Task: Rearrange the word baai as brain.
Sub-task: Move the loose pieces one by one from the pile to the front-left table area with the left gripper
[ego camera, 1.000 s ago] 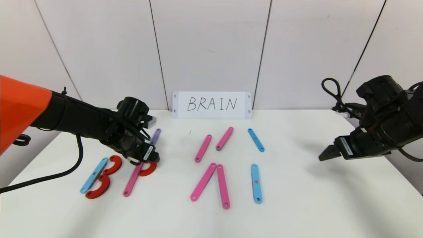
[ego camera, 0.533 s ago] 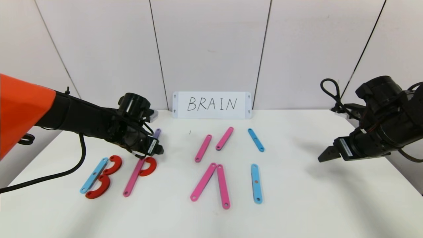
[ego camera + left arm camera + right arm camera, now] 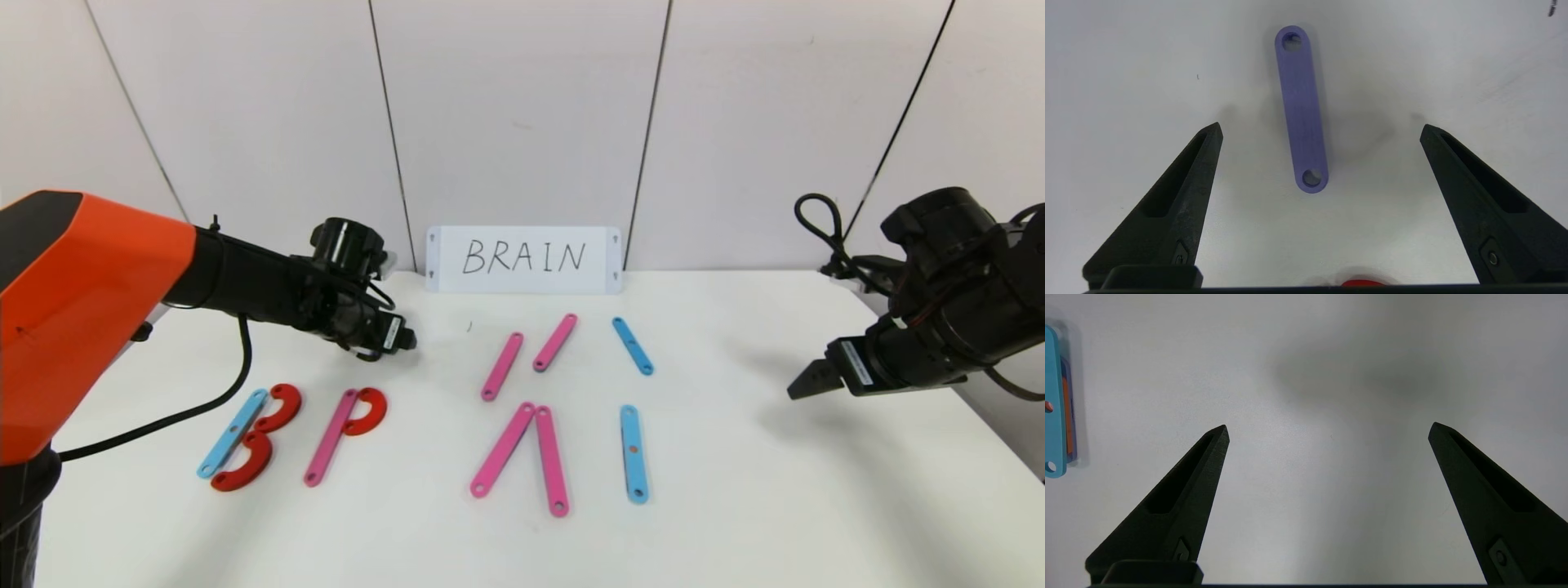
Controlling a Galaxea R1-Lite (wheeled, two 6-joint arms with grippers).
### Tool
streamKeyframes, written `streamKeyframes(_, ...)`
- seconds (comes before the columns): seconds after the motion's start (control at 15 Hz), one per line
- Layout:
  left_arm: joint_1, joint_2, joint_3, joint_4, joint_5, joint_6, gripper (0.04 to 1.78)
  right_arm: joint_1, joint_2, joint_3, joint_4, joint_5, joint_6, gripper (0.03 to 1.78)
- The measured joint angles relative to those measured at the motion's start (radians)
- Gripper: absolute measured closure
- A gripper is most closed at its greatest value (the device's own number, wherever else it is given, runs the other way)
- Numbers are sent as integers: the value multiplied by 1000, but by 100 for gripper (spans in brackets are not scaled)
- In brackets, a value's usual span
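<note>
The word lies along the table's front: a B from a blue bar (image 3: 233,433) and two red arcs (image 3: 282,406), a P from a pink bar (image 3: 331,437) and a red arc (image 3: 367,411), two leaning pink bars (image 3: 502,449), and an upright blue bar (image 3: 633,453). My left gripper (image 3: 400,339) hangs open behind the P. In the left wrist view, a purple bar (image 3: 1301,110) lies flat on the table between and beyond the left gripper's (image 3: 1321,125) wide-spread fingers, untouched. My right gripper (image 3: 804,382) hovers open and empty at the far right.
Two loose pink bars (image 3: 501,366) and a loose blue bar (image 3: 633,346) lie in the back row. A white card reading BRAIN (image 3: 524,259) leans on the wall. The right wrist view shows a blue bar (image 3: 1054,404) at its edge.
My left gripper has risen from the P's red arc and moved back and slightly right, now covering the purple bar in the head view. The right arm stayed put.
</note>
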Motion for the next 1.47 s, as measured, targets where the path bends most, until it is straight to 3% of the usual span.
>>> streamKeyframes(0.47, 20, 39, -123, 126, 34, -109, 13, 2, 1, 3, 0, 1, 0, 10)
streamKeyframes(0.8, 0, 93, -270, 330, 43, -241, 13, 2, 1, 3, -1, 1, 0, 10)
streamKeyframes(1.47, 19, 133, -339, 353, 13, -241, 13, 3, 2, 6, -1, 0, 0, 10)
